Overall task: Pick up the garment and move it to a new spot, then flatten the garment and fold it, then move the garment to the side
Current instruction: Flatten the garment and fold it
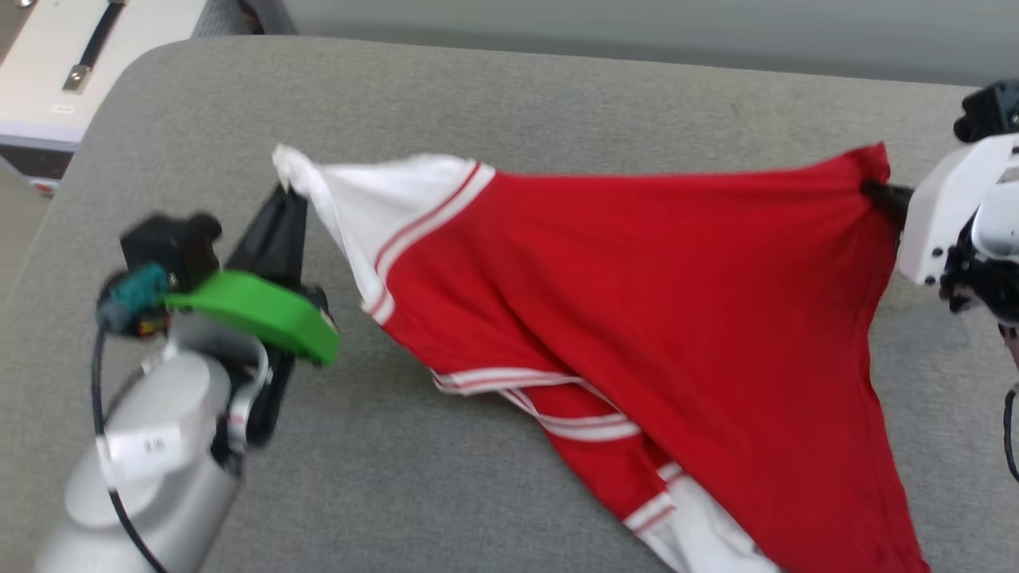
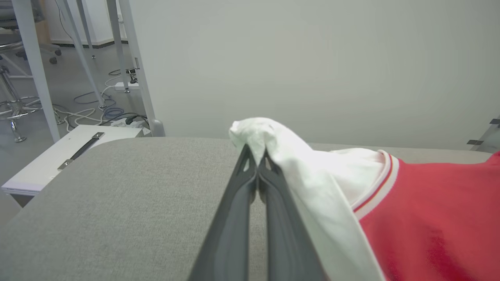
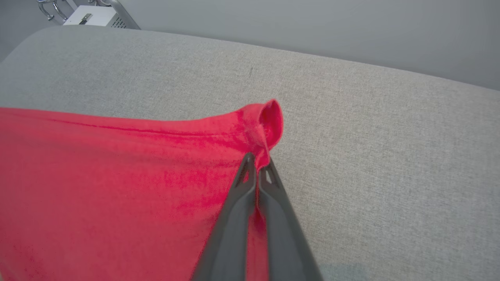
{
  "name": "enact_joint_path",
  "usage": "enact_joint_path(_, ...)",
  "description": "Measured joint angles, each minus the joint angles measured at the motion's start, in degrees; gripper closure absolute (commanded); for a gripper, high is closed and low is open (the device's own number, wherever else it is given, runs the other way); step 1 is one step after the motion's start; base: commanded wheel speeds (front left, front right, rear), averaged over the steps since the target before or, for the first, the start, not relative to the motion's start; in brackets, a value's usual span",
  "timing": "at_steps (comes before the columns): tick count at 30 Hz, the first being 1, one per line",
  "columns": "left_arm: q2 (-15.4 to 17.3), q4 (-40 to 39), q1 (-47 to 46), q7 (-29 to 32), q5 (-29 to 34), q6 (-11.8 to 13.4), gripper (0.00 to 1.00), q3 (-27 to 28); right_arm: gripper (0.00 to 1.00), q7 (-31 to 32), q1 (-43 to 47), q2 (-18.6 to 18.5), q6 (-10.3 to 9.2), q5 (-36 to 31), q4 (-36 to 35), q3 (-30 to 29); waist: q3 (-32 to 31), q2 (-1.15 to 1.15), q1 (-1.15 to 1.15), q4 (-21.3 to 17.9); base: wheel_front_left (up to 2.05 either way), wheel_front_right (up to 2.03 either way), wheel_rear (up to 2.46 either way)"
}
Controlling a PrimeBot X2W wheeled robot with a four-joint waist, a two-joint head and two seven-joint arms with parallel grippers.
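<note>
The garment (image 1: 653,294), a red jersey with white sleeves and red-white trim, hangs stretched between my two grippers above the grey cushion. My left gripper (image 1: 285,195) is shut on the tip of a white sleeve (image 2: 258,136), which bunches over the fingertips. At the right, my right gripper (image 1: 876,191) is shut on a red corner (image 3: 265,121) of the garment. Its top edge runs taut from one grip to the other. The lower part sags toward the near edge, where the other white sleeve (image 1: 700,533) lies. No print is visible.
The grey upholstered surface (image 1: 509,95) spreads under everything, with a rounded corner at the far left. A white box with a black strap (image 1: 87,48) stands beyond that corner. In the left wrist view, table legs and cables (image 2: 97,105) sit on the floor, and a pale wall rises behind.
</note>
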Motion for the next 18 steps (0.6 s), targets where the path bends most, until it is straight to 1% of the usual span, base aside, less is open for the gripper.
enact_joint_path(3,0.63,1.97,-6.51,1.48,0.8,-1.24,1.0,0.15,1.0,-2.45,-3.22,1.24,0.0,-2.02,1.55,-1.05,-0.34,0.0,0.0,-1.57,0.0,0.0,0.0)
enact_joint_path(9,0.02,9.39,-21.13,2.46,1.68,-3.02,1.0,1.14,1.0,-7.65,-11.94,4.09,0.01,-6.17,5.66,-3.49,-0.11,0.0,0.0,-4.59,0.0,0.0,0.0)
enact_joint_path(18,-0.8,23.69,-43.57,1.41,5.04,-4.05,1.0,2.38,1.0,-14.74,-28.46,9.29,0.04,-10.04,11.85,-6.99,3.88,0.0,0.0,-7.54,0.0,0.0,0.0)
